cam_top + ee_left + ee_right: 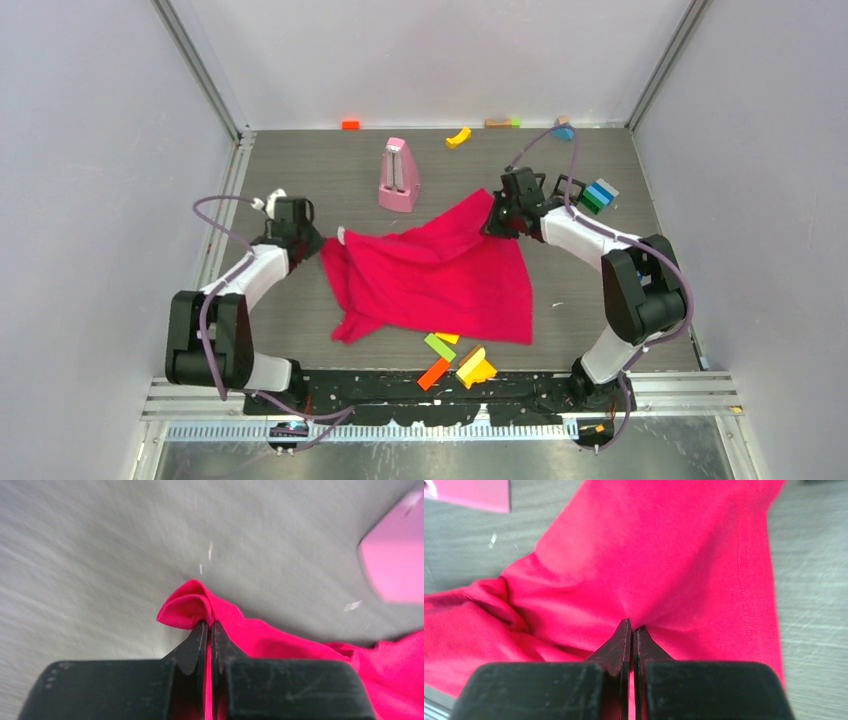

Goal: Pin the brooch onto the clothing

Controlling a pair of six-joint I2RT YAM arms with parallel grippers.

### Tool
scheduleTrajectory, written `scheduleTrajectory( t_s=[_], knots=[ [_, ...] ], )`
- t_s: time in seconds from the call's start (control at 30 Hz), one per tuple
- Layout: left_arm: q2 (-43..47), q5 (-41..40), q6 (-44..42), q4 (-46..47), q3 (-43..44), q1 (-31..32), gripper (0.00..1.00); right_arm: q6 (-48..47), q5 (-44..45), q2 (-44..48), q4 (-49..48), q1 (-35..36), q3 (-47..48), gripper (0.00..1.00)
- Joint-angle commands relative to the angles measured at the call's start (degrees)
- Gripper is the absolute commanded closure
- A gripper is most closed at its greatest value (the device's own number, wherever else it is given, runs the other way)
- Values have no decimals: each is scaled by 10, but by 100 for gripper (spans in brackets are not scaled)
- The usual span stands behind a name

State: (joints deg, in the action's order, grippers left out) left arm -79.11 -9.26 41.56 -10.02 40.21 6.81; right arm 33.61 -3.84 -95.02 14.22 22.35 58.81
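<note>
The crimson-pink T-shirt (pixel 440 275) lies partly spread and wrinkled in the middle of the table. My left gripper (pixel 318 243) is shut on the shirt's left corner. In the left wrist view a small fold of cloth (pixel 187 605) bulges past the closed fingertips of that gripper (pixel 209 625). My right gripper (pixel 497 222) is shut on a pinch of cloth in from the shirt's far right corner. In the right wrist view the cloth (pixel 664 555) puckers at the closed tips of that gripper (pixel 632 627). I cannot pick out a brooch with certainty. A small pale thing (pixel 341 235) lies by the shirt's left corner.
A pink wedge-shaped object (pixel 399 176) stands just behind the shirt; it also shows in the left wrist view (pixel 395 565). Coloured blocks (pixel 455 360) lie at the shirt's near edge. More blocks lie along the back wall (pixel 458 137), and a striped one (pixel 598 195) lies at the right.
</note>
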Motion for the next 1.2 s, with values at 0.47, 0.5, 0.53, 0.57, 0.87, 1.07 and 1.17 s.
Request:
scheduleTrajectory(
  t_s=[0.47, 0.5, 0.53, 0.57, 0.87, 1.07, 1.17],
  knots=[
    [-123, 58, -116, -73, 352, -108, 28, -72, 82, -21, 94, -43, 177, 27],
    [-118, 69, -112, -86, 356, -107, 22, -75, 95, -10, 100, -45, 170, 25],
    [-112, 80, -111, -101, 360, -107, 14, -77, 100, -4, 109, -52, 159, 25],
    [-106, 97, -111, -120, 369, -107, 11, -77, 109, 10, 111, -56, 151, 24],
    [-54, 264, -213, -320, 426, -103, 7, -102, 158, 41, 125, -154, 87, 22],
    [17, 203, -251, -259, 331, -86, 7, -132, 154, -15, 82, -193, 109, 28],
    [19, 196, -256, -270, 327, -85, 7, -147, 164, -58, 70, -196, 133, 33]
  ],
)
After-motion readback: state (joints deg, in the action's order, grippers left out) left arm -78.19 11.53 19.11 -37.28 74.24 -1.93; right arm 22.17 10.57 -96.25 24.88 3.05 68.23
